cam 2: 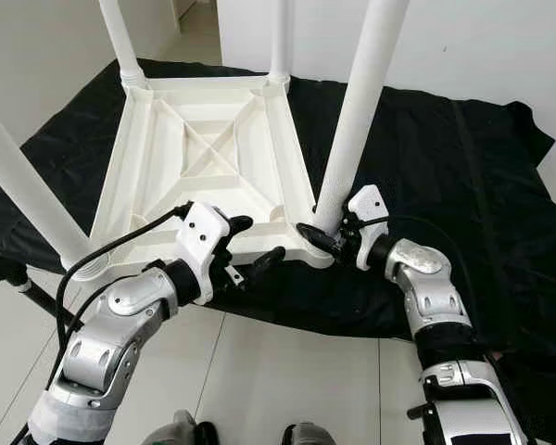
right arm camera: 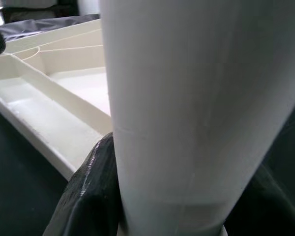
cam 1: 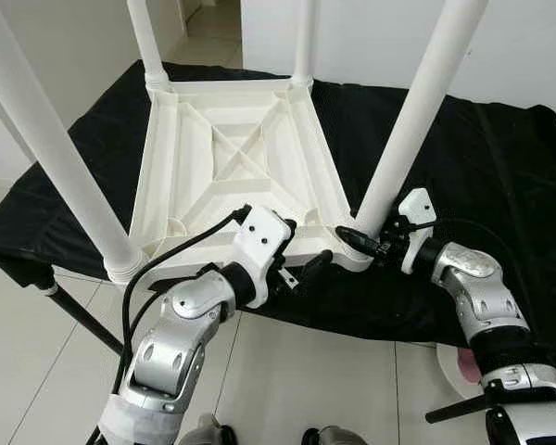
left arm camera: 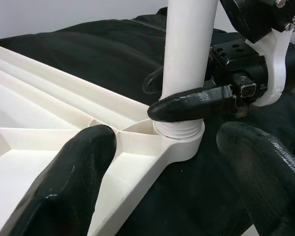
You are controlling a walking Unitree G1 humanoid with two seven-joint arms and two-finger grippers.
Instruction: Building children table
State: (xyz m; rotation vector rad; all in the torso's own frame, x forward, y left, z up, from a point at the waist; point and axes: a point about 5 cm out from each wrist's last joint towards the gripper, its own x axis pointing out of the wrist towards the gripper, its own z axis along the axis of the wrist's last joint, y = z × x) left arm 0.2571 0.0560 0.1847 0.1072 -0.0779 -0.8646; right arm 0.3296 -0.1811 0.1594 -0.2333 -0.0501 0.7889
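White children table [cam 1: 241, 158] lies upside down on a black cloth [cam 1: 482, 167] over the counter, centre-left of the frame, four legs pointing up. Right gripper [cam 1: 366, 243] at centre right, fingers clenched around the near-right leg [cam 1: 417, 111] just above its threaded base in the corner socket. Left gripper [cam 1: 301, 264] at lower centre, fingers released, one over the table's near edge, one just outside it beside that corner. Tile floor [cam 1: 306, 371] below.

One tabletop [cam 1: 246, 158], four legs [cam 1: 417, 116], two claws [cam 1: 301, 264].
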